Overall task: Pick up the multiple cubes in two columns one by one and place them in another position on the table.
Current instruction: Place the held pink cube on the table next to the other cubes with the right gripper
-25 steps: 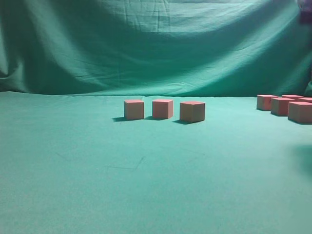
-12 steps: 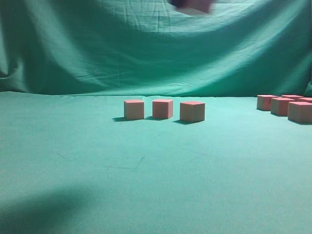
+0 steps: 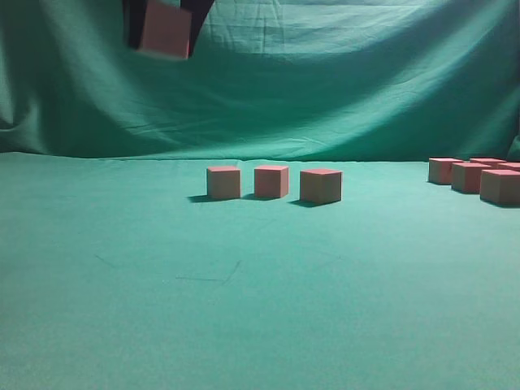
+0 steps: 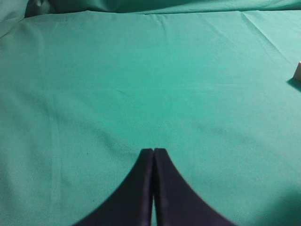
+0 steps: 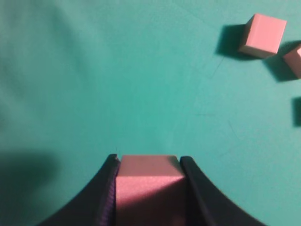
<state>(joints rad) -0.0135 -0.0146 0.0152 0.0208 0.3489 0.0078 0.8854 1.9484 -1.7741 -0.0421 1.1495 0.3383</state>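
— What is seen behind the scene?
— A draped teal-green cloth backdrop [image 3: 325,89], creased with soft folds and darkened toward its upper corners, is hung across the whole rear.
— And the light?
— It is cast from above; short shadows are thrown leftward.

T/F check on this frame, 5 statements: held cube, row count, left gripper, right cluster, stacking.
1. The right gripper holds a cube between its jaws. True.
2. Five cubes stand in the centre row on the table. False: three do, the left, middle and right.
3. The left gripper is shut and holds nothing. True.
4. The held cube rests on the cloth. False: in the exterior view it hangs high above the table, at upper left.
5. More cubes sit in a cluster at the right edge. True.
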